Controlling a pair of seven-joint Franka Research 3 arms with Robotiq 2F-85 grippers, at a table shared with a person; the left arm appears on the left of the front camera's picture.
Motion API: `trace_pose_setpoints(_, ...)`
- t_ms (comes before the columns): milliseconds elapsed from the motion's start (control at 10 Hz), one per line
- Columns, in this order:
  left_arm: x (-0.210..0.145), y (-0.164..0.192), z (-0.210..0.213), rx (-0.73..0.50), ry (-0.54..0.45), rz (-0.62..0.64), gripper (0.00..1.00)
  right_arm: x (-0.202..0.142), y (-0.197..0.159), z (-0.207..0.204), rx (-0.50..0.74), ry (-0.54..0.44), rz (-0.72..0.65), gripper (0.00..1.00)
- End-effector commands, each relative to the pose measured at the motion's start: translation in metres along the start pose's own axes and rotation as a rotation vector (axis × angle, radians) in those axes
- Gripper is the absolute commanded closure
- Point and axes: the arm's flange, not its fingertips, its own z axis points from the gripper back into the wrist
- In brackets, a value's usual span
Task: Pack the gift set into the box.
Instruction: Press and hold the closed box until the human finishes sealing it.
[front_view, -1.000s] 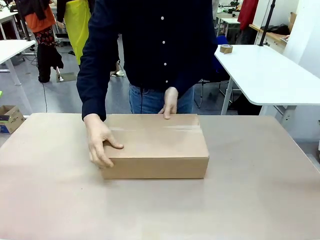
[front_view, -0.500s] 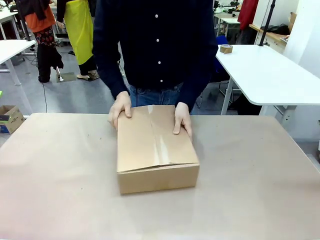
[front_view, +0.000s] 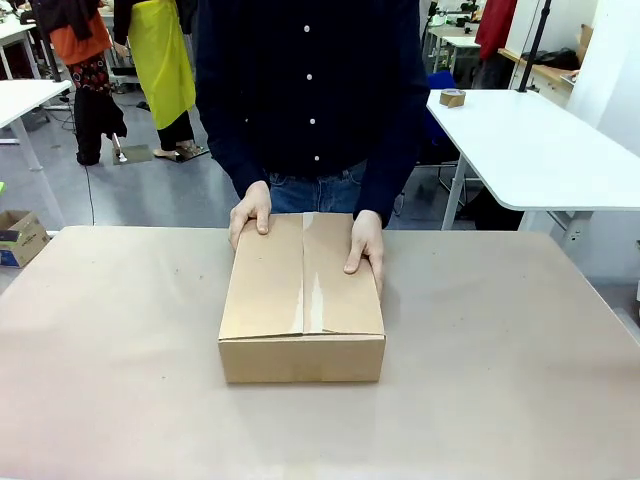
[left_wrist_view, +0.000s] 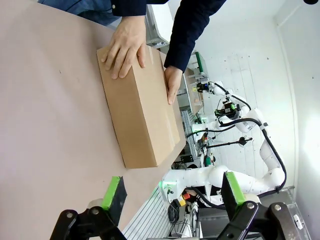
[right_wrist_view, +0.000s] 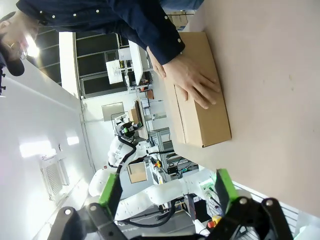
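Lying flat on the table (front_view: 120, 380), the box (front_view: 302, 295) sat closed, its flaps folded down and a glossy strip running along the seam between them. A person stood just behind the box's far end, leaning over it. One hand (front_view: 251, 212) gripped the box's far corner on the robot's left, and the other hand (front_view: 366, 243) gripped the box's side near the far corner on the robot's right, thumb on top and fingers over the side wall. Both hands covered the far end of the box; its near end was uncovered.

The left gripper (left_wrist_view: 172, 185) hung to the left of the box, well apart from it, jaws spread wide with nothing between the green pads. The right gripper (right_wrist_view: 166, 185) hung to the right of the box, also well apart, jaws likewise wide and holding nothing. A stretch of table lay between each gripper and the box.

Beyond the box to the right stood a white table (front_view: 540, 140) with a tape roll (front_view: 452, 97) on it. Far left of the box, a small carton (front_view: 20, 235) sat on the floor.
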Motion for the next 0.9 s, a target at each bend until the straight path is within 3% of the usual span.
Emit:
trace_pose_setpoints(0, 0.000, 0.000, 0.000, 0.000, 0.000, 0.000, 0.00, 0.000, 0.000, 0.000, 0.000, 0.000, 0.000, 0.00)
trace_pose_setpoints(100, 0.013, -0.019, -0.028, -0.077, 0.076, -0.220, 0.00, 0.001, 0.013, -0.027, -0.022, -0.023, 0.127, 0.00)
trace_pose_setpoints(200, 0.019, -0.045, -0.072, -0.259, 0.273, -0.598, 0.00, -0.003, 0.030, -0.082, -0.033, 0.087, 0.390, 0.00)
trace_pose_setpoints(300, 0.020, -0.060, -0.109, -0.477, 0.442, -0.816, 0.00, -0.006, 0.036, -0.137, -0.018, 0.194, 0.600, 0.00)
trace_pose_setpoints(400, 0.021, -0.063, -0.143, -0.607, 0.494, -0.983, 0.00, -0.011, 0.034, -0.185, 0.070, 0.298, 0.724, 0.00)
trace_pose_setpoints(500, 0.016, -0.058, -0.172, -0.703, 0.538, -1.054, 0.00, -0.017, 0.028, -0.224, 0.163, 0.403, 0.760, 0.00)
trace_pose_setpoints(600, 0.008, -0.050, -0.193, -0.752, 0.546, -1.072, 0.00, -0.022, 0.019, -0.245, 0.173, 0.409, 0.801, 0.00)
trace_pose_setpoints(700, 0.009, -0.050, -0.172, -0.670, 0.555, -0.965, 0.00, -0.009, 0.023, -0.214, 0.008, 0.209, 0.740, 0.00)
trace_pose_setpoints(800, 0.005, -0.077, -0.199, -0.317, 0.432, -0.760, 0.00, -0.044, 0.040, -0.238, 0.044, 0.375, 0.726, 0.00)
